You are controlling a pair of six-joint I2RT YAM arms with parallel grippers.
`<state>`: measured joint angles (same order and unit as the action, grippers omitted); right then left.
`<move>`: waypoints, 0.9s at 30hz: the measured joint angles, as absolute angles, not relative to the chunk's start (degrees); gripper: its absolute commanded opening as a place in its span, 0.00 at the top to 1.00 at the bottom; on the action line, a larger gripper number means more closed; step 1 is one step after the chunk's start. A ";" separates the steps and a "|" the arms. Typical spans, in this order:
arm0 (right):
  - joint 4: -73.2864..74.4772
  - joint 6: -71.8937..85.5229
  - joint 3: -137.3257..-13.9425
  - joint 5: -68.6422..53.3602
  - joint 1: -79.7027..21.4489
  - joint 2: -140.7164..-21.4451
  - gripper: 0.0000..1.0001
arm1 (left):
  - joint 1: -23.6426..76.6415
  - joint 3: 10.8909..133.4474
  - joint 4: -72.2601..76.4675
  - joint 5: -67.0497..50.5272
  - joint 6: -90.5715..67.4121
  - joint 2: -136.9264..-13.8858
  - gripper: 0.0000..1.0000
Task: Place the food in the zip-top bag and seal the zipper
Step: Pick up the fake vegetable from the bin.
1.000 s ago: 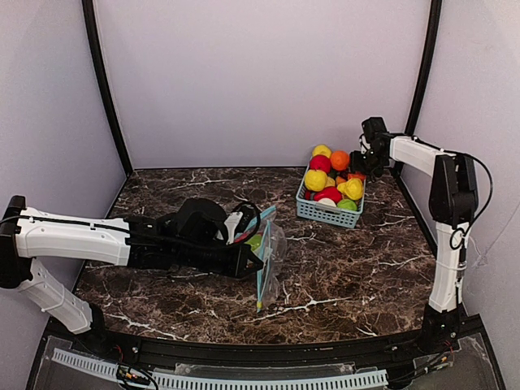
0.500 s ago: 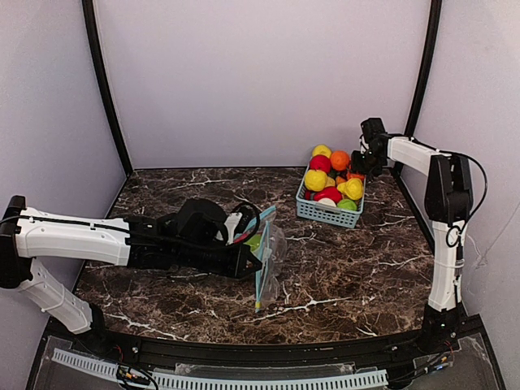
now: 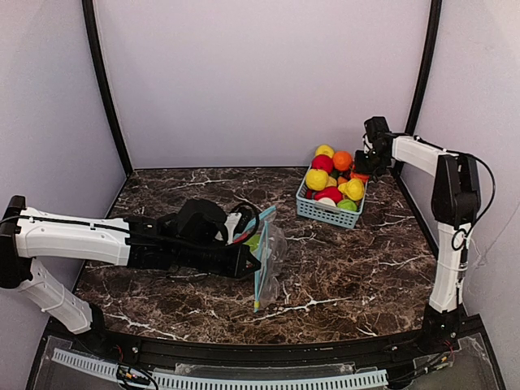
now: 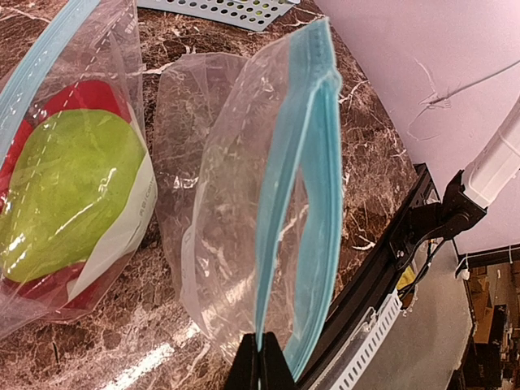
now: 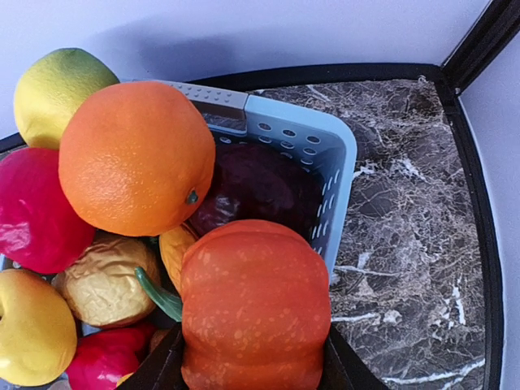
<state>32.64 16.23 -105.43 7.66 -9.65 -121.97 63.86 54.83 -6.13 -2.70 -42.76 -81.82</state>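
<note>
Ribbed orange pumpkin-shaped fruit [image 5: 253,292] clamped in the right gripper [image 5: 253,367], a dark finger pressed to each flank, curved green stem [image 5: 156,294] sticking out to the hand's left. Resting on the pile or hanging free of it: cannot tell. Just beyond the fingertips and to their left, more food heaped together: a round orange [image 5: 136,158] just beside the gripped piece, a lemon [image 5: 58,91] behind that, a red fruit [image 5: 32,213] and a yellow fruit [image 5: 28,325] further left, a wrinkled golden piece [image 5: 101,280] tucked under the orange. Straight ahead of the grip, a dark purple piece [image 5: 260,183] low inside the corner of the light-blue basket [image 5: 313,142]. From above, hand poised over the basket's far right corner, at the far right of the marble table [image 3: 341,268]. Well apart from it, across to the left and nearer the bases, the left gripper [image 4: 262,366], tips pinched together on the blue zipper strip [image 4: 296,211] of a clear zip-top bag [image 4: 219,236]. Bag standing up away from those tips, mouth edge slightly parted at the far end. Just left of that hand, a second clear bag [image 4: 134,73] lying on the marble with a green fruit [image 4: 69,195] and something red [image 4: 89,93] inside.
</note>
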 measured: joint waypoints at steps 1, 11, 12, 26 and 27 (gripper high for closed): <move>32.67 16.10 -104.92 7.86 -9.63 -121.14 0.66 | 63.86 54.83 -6.13 -2.63 -42.74 -81.82 0.99; 32.29 13.93 -101.62 8.58 -9.32 -111.37 0.66 | 63.86 54.83 -6.07 -2.61 -43.20 -81.82 0.99; 32.12 13.72 -100.97 7.99 -9.32 -110.59 0.66 | 63.86 54.83 -6.04 -2.61 -43.31 -81.82 0.99; 29.45 10.96 -87.83 -7.44 -17.61 -101.03 0.66 | 63.86 54.83 -5.08 -3.20 -44.40 -81.82 0.99; 29.50 10.98 -87.37 -7.94 -18.24 -101.27 0.66 | 63.86 54.83 -4.93 -3.22 -44.42 -81.82 0.99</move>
<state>29.50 10.98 -87.37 -7.94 -18.24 -101.27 63.86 54.83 -4.93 -3.22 -44.42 -81.82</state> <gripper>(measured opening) 0.461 0.009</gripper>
